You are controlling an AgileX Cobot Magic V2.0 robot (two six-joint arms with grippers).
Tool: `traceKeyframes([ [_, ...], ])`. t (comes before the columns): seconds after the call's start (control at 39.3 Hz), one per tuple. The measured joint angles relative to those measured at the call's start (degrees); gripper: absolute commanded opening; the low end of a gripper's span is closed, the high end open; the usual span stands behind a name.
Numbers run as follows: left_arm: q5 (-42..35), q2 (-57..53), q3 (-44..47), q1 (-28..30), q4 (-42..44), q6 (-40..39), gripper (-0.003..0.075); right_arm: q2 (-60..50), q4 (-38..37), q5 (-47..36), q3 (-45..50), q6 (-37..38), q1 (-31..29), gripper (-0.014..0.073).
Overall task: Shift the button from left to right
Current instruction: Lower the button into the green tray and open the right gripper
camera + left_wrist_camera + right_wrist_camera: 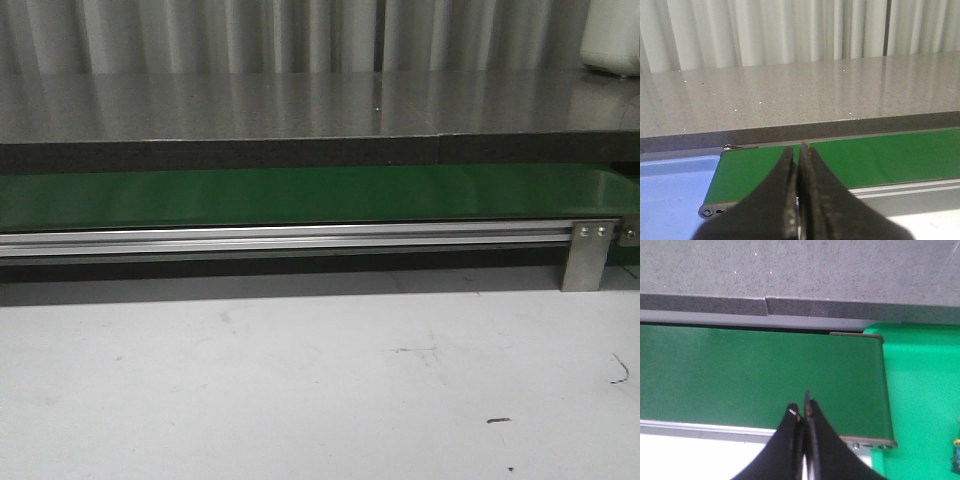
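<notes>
Showing only the long green conveyor belt (300,195) and white table (300,390), the front view lacks what the wrist views show: left end effector (799,152) and right end effector (802,410) pressed together, with no button anywhere.

Belt (300,195) between counter (300,105) and rail (280,240)
</notes>
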Motion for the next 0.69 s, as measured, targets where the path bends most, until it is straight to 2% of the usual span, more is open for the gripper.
traceKeyframes([
  [0.18, 0.0, 0.0, 0.0, 0.0, 0.0, 0.0, -0.0021, -14.6, 0.0, -6.8, 13.2, 0.0, 0.0, -0.0067],
  [0.36, 0.0, 0.0, 0.0, 0.0, 0.0, 0.0, -0.0021, -28.3, 0.0, -8.8, 23.1, -0.1, 0.0, -0.0067],
  [0.48, 0.0, 0.0, 0.0, 0.0, 0.0, 0.0, -0.0021, -36.1, 0.0, -8.4, 27.0, -0.1, 0.0, -0.0067],
  [0.69, 0.0, 0.0, 0.0, 0.0, 0.0, 0.0, -0.0021, -41.5, 0.0, -6.4, 28.1, -0.1, 0.0, -0.0067],
])
